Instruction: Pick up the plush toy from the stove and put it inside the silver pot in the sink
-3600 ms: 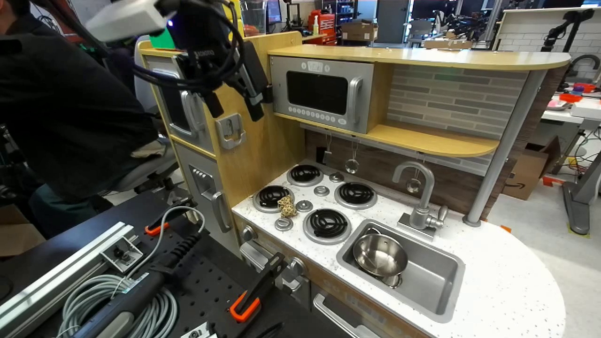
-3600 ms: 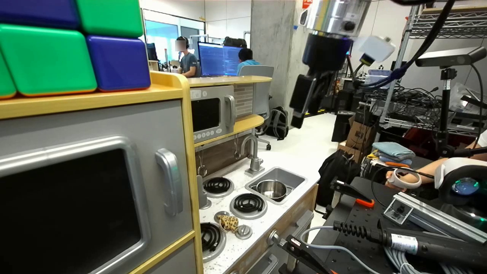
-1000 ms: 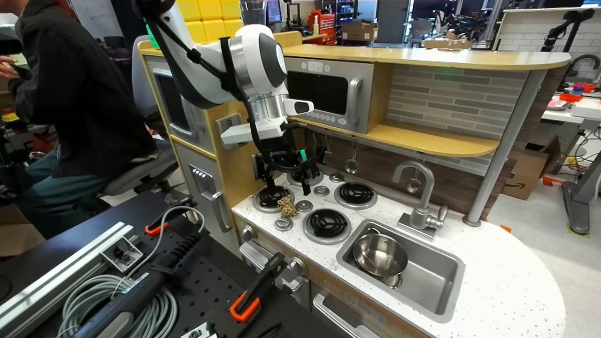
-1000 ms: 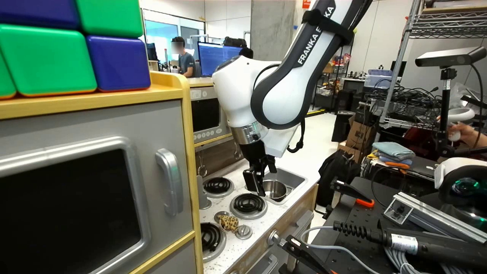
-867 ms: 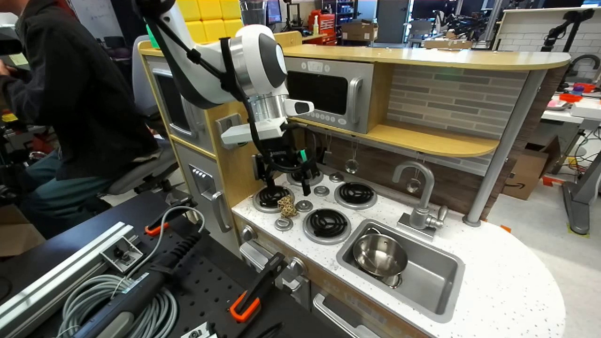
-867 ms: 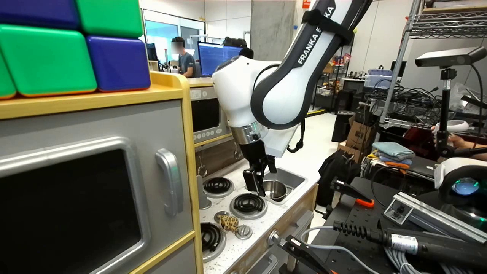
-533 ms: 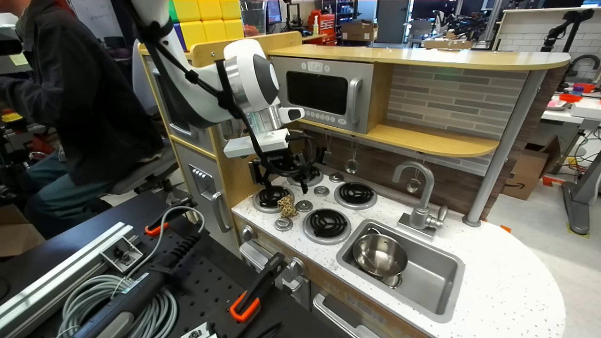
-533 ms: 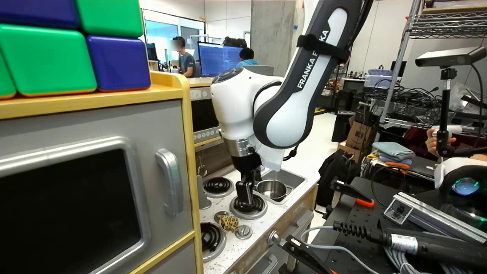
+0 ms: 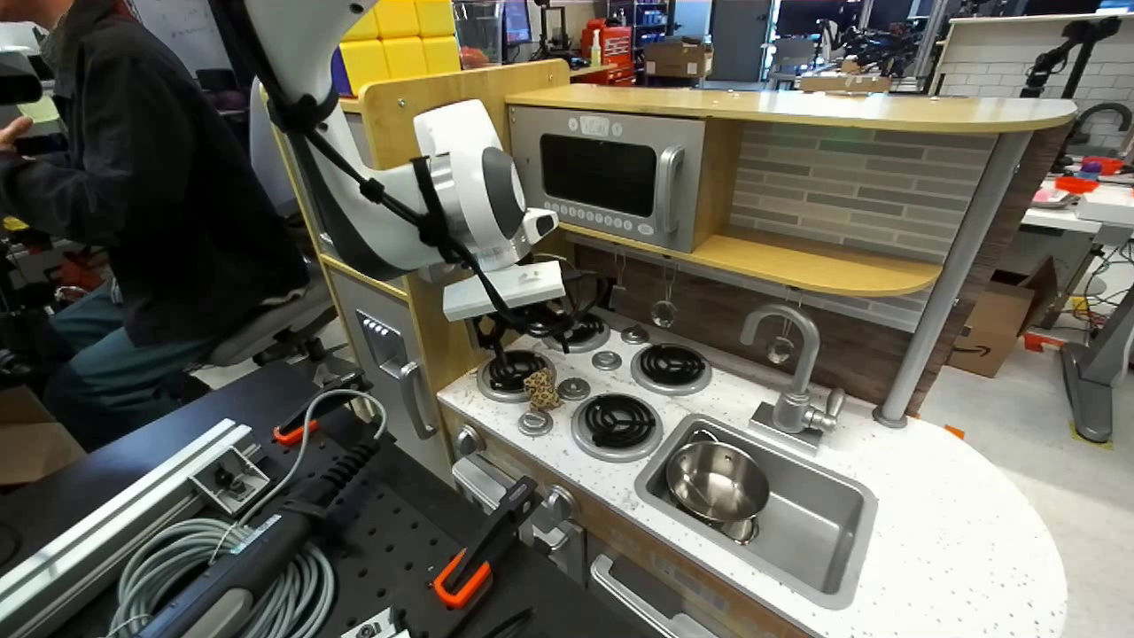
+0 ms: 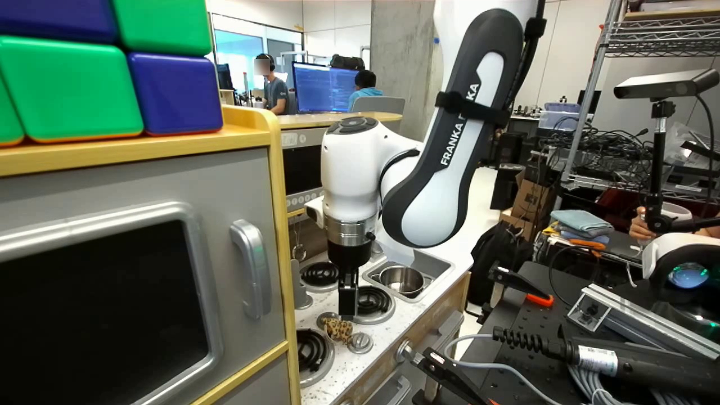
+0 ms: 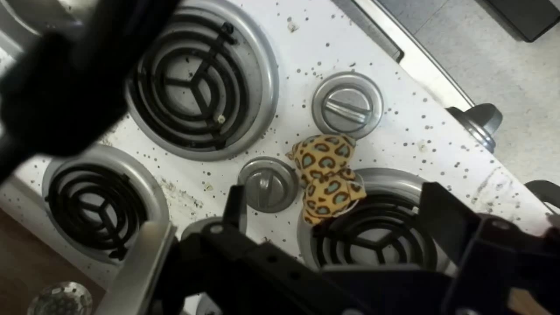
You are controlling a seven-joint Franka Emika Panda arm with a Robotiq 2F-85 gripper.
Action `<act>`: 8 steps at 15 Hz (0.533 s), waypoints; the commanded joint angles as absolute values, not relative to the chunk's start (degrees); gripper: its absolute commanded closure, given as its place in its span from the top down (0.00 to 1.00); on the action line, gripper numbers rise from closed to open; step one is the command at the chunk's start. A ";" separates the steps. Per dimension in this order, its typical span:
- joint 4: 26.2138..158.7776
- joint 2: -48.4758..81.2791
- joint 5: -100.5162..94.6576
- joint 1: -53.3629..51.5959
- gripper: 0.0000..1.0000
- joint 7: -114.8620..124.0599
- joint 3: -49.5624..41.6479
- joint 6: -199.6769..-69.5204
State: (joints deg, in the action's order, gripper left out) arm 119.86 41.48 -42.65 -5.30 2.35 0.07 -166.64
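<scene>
The plush toy (image 9: 541, 390), tan with brown leopard spots, lies on the white stove (image 9: 611, 381), partly over a burner's edge and between two knobs. It also shows in an exterior view (image 10: 337, 329) and in the wrist view (image 11: 326, 170). My gripper (image 9: 532, 354) is open and empty above the stove, pointing down. In the wrist view the toy appears between the wide-spread fingertips, slightly ahead; in an exterior view the gripper (image 10: 347, 315) appears just over the toy, apparently not touching. The silver pot (image 9: 718, 481) stands upright in the sink (image 9: 819, 540), with nothing visible inside.
Knobs (image 11: 348, 105) stand beside the toy. The tall wooden cabinet side (image 9: 483, 292) and microwave (image 9: 611, 173) rise close to the arm. The curved faucet (image 9: 802, 354) stands behind the sink. A black table with a clamp (image 9: 487, 540) and cables lies in front.
My arm has come down from high up to low over the stove. In the last second the gripper has lowered further toward the toy and turned more upright. The toy and pot have not moved.
</scene>
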 commanded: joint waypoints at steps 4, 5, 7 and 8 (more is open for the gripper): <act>112.40 50.16 -51.81 -14.96 1.00 8.06 -10.11 -172.91; 111.43 51.32 -51.81 -16.04 1.00 8.63 -10.92 -173.03; 109.48 53.53 -51.06 -17.10 1.00 9.45 -11.41 -172.99; 108.71 54.42 -50.17 -16.61 1.00 8.97 -10.57 -172.33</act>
State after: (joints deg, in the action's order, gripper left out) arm 112.62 50.51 -49.94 -15.36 7.45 -9.55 -170.96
